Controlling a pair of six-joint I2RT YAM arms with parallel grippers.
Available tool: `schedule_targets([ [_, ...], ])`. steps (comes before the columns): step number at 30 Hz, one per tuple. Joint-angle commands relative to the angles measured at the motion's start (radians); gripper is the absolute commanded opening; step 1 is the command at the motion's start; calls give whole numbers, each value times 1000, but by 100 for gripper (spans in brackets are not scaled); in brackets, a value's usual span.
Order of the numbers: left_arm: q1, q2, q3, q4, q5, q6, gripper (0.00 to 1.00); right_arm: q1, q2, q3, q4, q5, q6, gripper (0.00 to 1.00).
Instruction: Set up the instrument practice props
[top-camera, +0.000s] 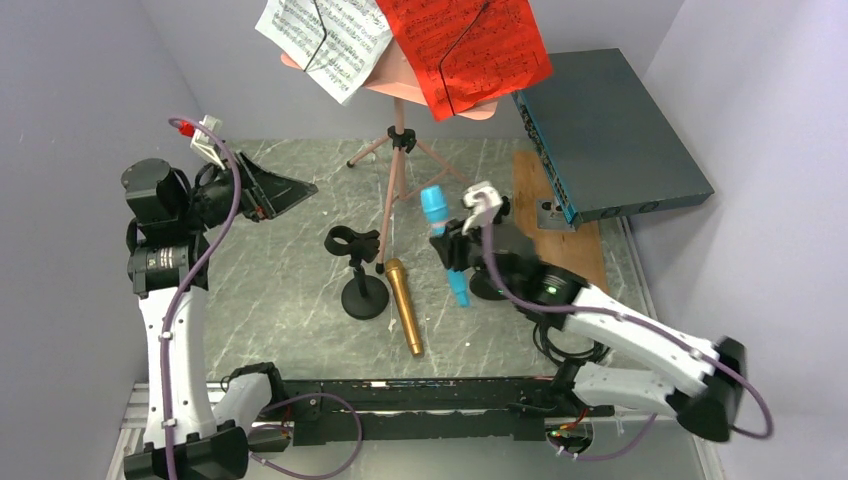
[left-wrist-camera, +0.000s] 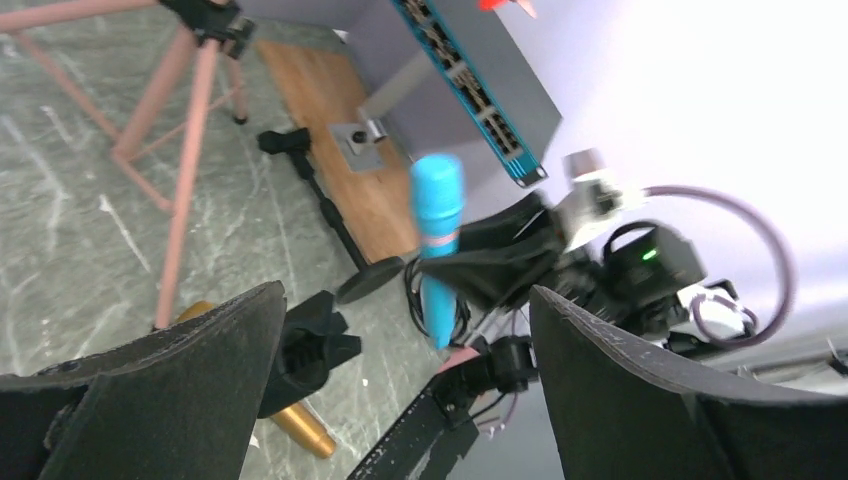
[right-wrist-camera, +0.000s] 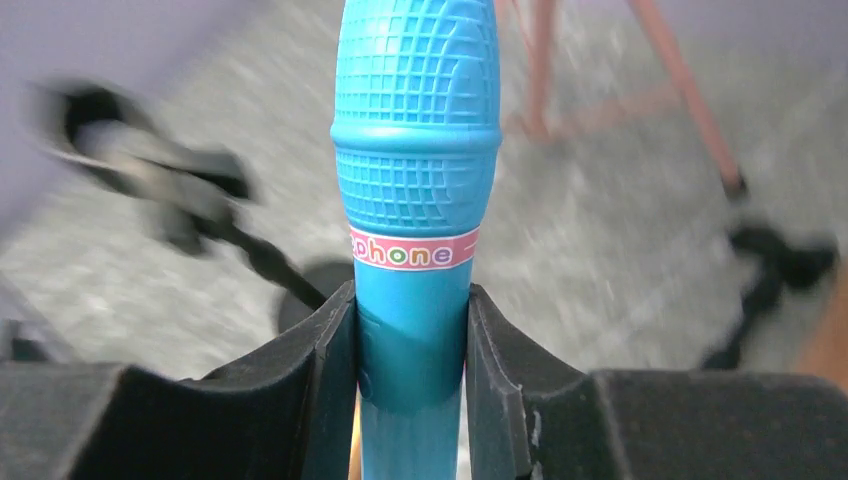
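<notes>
Plainly, the right gripper (right-wrist-camera: 412, 340) is clamped on the handle of the blue plastic toy microphone (right-wrist-camera: 415, 130), both fingers pressed flat against it just below the pink label band. The grip sits low on the body and leaves the ribbed head free. That looks deliberate, since the handle is the part that has to slot into a clip. Seen from above, the microphone is lifted off the grey marbled table (top-camera: 280, 300), right of centre, with its head pointing to the far side.

Just left of it stands a black round-based pole with a clip on top (top-camera: 362, 285), upright and unfilled, the likeliest holder for it. A gold metallic microphone (top-camera: 405, 307) lies flat between them. A second black pole (left-wrist-camera: 325, 205) stands upright just left of the plain wooden board (top-camera: 560, 235) at the right, so it needs no righting.

At the far centre the pink hole-punched music desk on tripod legs (top-camera: 395, 75) already carries the white sheet-music page (top-camera: 325, 35) and the red sheet-music page (top-camera: 465, 50).

The left gripper (top-camera: 285, 190) hovers at the far left with its jaws spread wide and nothing between them, probably to keep clear.
</notes>
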Motion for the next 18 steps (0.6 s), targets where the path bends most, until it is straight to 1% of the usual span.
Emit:
schedule_targets([
  [1, -58, -26, 14, 72, 37, 16, 97, -9, -177, -70, 447, -377, -272, 0],
  [3, -64, -33, -7, 41, -5, 32, 97, -9, -172, -67, 629, -513, -298, 0],
  [4, -65, -36, -20, 27, -23, 37, 97, -9, -150, -41, 699, -549, -319, 0],
  [7, -65, -51, -45, -61, -96, 89, 97, -9, -26, 34, 946, -612, -309, 0],
  [9, -66, -73, -51, -123, -164, 138, 97, -8, 58, 21, 1194, -655, -263, 0],
  [11, -67, -94, -45, -189, -242, 177, 97, -6, 155, 35, 1389, -662, -217, 0],
  [14, -66, -125, -22, -304, -414, 209, 97, 4, 269, 92, 1547, -639, -171, 0],
  [16, -67, -144, -2, -389, -566, 209, 98, 19, 331, 124, 1608, -601, -165, 0],
  [18, -72, -155, 6, -442, -659, 218, 99, 33, 375, 164, 1616, -578, -176, 0],
])
